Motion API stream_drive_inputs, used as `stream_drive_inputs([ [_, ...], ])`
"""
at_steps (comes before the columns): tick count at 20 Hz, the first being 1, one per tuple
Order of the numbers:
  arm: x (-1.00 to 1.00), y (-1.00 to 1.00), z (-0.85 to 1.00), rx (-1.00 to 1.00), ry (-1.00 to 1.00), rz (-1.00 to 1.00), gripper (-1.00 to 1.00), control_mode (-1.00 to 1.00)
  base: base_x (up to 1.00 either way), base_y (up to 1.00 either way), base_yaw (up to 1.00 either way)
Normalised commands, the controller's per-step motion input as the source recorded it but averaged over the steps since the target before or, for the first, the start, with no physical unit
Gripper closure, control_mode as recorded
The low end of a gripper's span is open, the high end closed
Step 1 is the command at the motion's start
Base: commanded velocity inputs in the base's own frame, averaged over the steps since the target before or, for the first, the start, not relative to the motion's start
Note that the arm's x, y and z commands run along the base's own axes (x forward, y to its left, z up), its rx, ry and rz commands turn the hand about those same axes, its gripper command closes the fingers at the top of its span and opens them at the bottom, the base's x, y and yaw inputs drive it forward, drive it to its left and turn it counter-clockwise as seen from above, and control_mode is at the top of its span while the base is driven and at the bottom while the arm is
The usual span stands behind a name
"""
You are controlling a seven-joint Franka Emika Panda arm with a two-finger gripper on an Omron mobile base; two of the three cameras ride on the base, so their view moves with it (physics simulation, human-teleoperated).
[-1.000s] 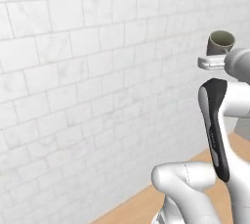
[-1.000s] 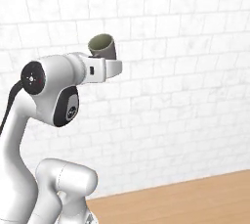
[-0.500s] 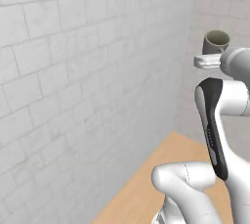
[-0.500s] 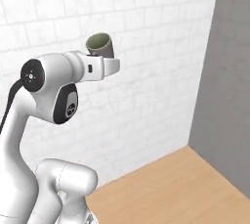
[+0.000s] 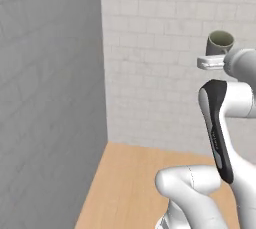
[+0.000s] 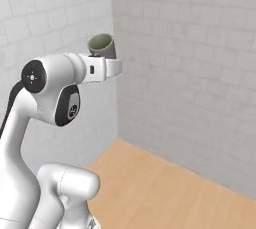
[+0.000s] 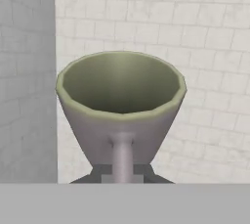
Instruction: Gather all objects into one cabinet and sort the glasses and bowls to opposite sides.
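- Left: a grey wall panel meets the tiled wall above the wooden floor; no cabinet in sight.
- Step in hand, judging by this: carrying one glass toward the cabinet; next, find its open shelf.
- Right: the grey-green cup sits upright, held high, its handle pinched by the closed gripper.

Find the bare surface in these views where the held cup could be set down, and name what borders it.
The wooden floor lies bare from the grey side panel to the tiled wall behind it. The crowded side is near the robot's own white base. The gripper holds the grey-green cup high above it.
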Motion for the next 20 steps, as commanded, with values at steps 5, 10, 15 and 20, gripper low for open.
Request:
stream_drive_inputs([
  [5,0.0,0.0,0.0,0.0,0.0,0.0,1.0,1.0,0.35,-0.36,-0.67],
  [10,0.0,0.0,0.0,0.0,0.0,0.0,1.0,1.0,0.38,-0.49,-0.64],
  [15,0.0,0.0,0.0,0.0,0.0,0.0,1.0,1.0,0.42,-0.73,-0.59],
  [20,0.0,0.0,0.0,0.0,0.0,0.0,1.0,1.0,0.29,-0.85,-0.53],
])
